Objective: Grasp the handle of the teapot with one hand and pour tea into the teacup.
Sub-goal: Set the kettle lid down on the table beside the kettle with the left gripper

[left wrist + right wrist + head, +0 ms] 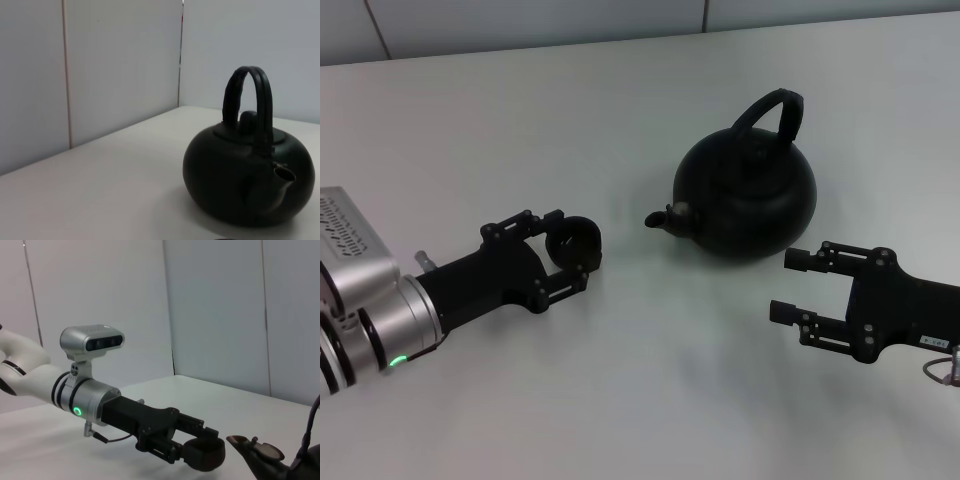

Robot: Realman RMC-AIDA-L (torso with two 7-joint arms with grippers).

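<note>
the teapot [748, 195] is seen standing upright on the table [640, 400], toward the far right of centre, spout pointed at the robot's left side. the handle [772, 115] is raised over the lid and is touched by nothing.

the teacup [574, 243] is held between the fingers of the left gripper [570, 252], closed around it, low over the table and near the spout but apart from it; whether the cup is resting on the table or lifted just off it cannot be told from the head view. in the right wrist view the cup [204, 454] is seen clamped at the end of the left gripper [200, 452], just beside the spout tip.

the right gripper [792, 286] is seen partly open and empty, hanging near the pot's near right side, below the level of the handle, not in contact with it.

progress: early. the cup is judged to be placed for pouring, nothing more. the handle is not yet grasped, the pot not lifted or tipped, no tea visible anywhere. left to do: the right gripper to be raised to the handle and closed on it, then lift, tilt, pour.
</note>
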